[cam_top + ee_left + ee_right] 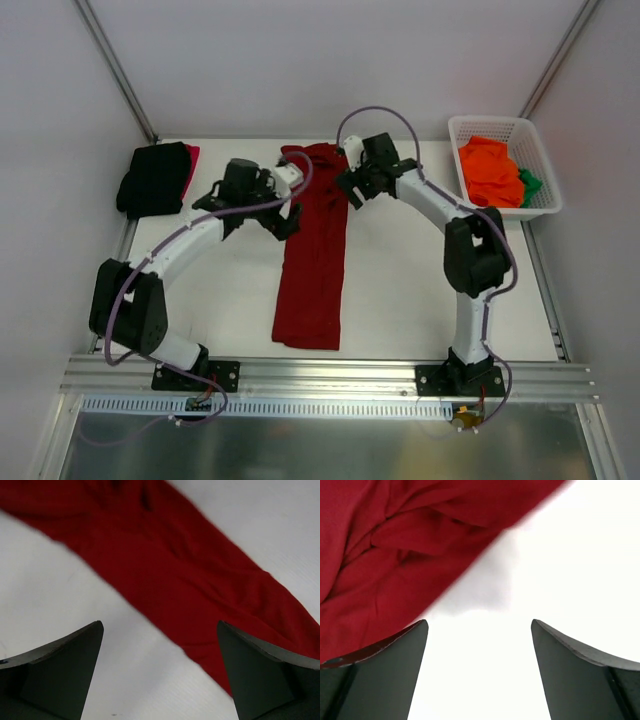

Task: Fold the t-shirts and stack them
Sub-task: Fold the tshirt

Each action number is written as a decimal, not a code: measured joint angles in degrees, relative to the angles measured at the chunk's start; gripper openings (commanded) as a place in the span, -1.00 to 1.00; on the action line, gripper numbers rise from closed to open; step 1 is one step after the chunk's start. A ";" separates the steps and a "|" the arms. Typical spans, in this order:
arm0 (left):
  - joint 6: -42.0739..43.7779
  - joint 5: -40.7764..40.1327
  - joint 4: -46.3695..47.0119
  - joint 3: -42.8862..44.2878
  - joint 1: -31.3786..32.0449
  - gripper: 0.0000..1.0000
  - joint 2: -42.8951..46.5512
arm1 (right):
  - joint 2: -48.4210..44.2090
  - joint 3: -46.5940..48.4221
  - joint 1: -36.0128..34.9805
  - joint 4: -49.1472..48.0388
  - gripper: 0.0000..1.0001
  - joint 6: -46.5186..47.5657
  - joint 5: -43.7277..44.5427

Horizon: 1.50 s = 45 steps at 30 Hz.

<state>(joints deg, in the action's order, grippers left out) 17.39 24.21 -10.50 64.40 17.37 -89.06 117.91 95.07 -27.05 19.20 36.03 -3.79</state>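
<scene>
A dark red t-shirt (314, 250), folded into a long narrow strip, lies down the middle of the white table (400, 300). It also shows in the left wrist view (165, 555) and the right wrist view (395, 545). My left gripper (280, 218) is open and empty just left of the strip's upper part. My right gripper (352, 188) is open and empty just right of its top end. A folded black t-shirt (153, 178) lies on a bright red one (191, 168) at the back left. An orange t-shirt (490, 172) and a green one (529, 183) lie in the basket.
The white lattice basket (478, 127) stands at the back right corner. Grey walls close in the table on three sides. A metal rail (330, 375) with both arm bases runs along the near edge.
</scene>
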 measured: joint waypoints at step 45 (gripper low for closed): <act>20.00 -22.29 -13.84 -22.16 57.72 0.98 8.94 | -40.11 -16.20 32.87 17.81 0.79 -6.69 -9.14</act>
<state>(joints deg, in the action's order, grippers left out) 37.39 1.91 -24.34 42.24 75.09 -80.12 77.80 78.87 5.82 37.01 29.34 -12.93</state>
